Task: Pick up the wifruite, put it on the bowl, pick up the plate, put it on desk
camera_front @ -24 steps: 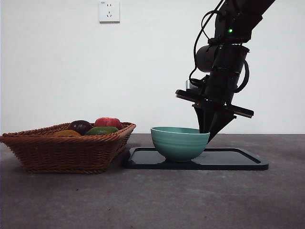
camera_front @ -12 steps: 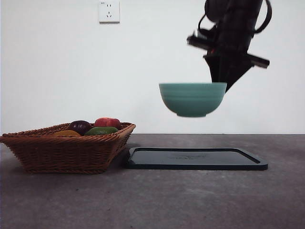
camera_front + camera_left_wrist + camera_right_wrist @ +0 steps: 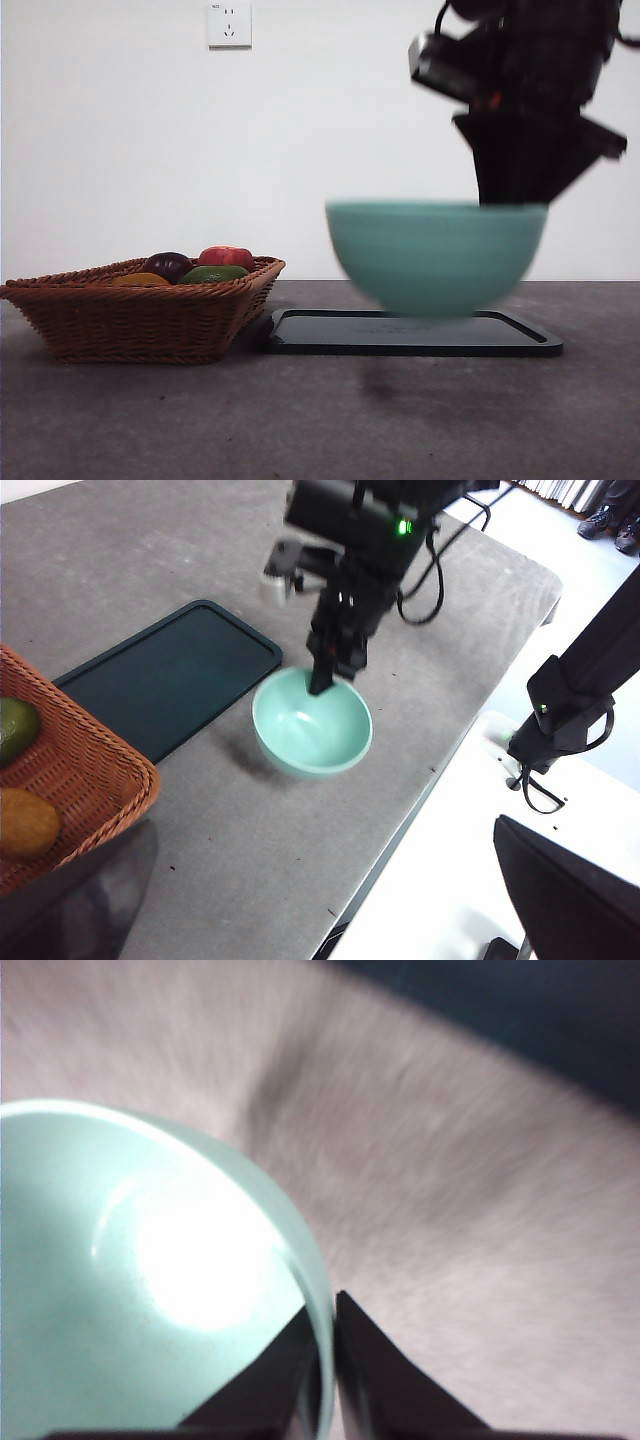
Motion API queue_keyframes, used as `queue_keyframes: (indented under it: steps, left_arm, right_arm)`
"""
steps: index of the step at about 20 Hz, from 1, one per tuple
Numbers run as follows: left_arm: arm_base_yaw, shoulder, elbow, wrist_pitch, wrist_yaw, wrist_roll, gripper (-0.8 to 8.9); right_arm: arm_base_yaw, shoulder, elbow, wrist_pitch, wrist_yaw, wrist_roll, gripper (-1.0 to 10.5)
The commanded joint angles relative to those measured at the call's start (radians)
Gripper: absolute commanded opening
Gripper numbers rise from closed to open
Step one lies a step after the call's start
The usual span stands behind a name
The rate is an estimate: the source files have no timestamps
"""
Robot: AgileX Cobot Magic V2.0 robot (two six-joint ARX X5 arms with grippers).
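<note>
My right gripper is shut on the rim of the mint-green bowl and holds it in the air, blurred with motion. In the left wrist view the empty bowl hangs from that gripper over the desk, beside the dark plate. In the right wrist view the jaws pinch the bowl's wall. The plate lies bare on the desk. The orange-tan wifruite lies in the wicker basket; it also shows in the left wrist view. My left gripper is open and empty, high above the table.
The basket also holds a dark purple fruit, a red fruit and a green fruit. The basket stands left of the plate, almost touching it. The table's edge runs close to the bowl in the left wrist view.
My right gripper lifted the bowl off the plate, raised it high, then brought it toward the front camera and lower. The plate now lies bare. The basket and fruit have not moved.
</note>
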Motion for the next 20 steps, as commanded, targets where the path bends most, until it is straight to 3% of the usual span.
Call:
queue_keyframes:
  steps: [1,6,17,20]
  left_arm:
    - [-0.008,0.005,0.014,0.012,0.003,0.003,5.94]
    - [-0.008,0.005,0.014,0.011,0.003,-0.003,5.94]
    - [-0.008,0.005,0.014,0.010,0.003,-0.003,5.94]
    - [-0.008,0.005,0.014,0.010,0.003,-0.003,5.94]
  right_arm:
    - [0.036,0.012,-0.058,0.096,0.002,0.068,0.1]
    - [0.058,0.013,-0.174,0.223,0.002,0.124,0.1]
    - [0.058,0.015,-0.232,0.261,0.002,0.164,0.2]
    - [0.058,0.015,-0.232,0.268,0.005,0.167,2.4]
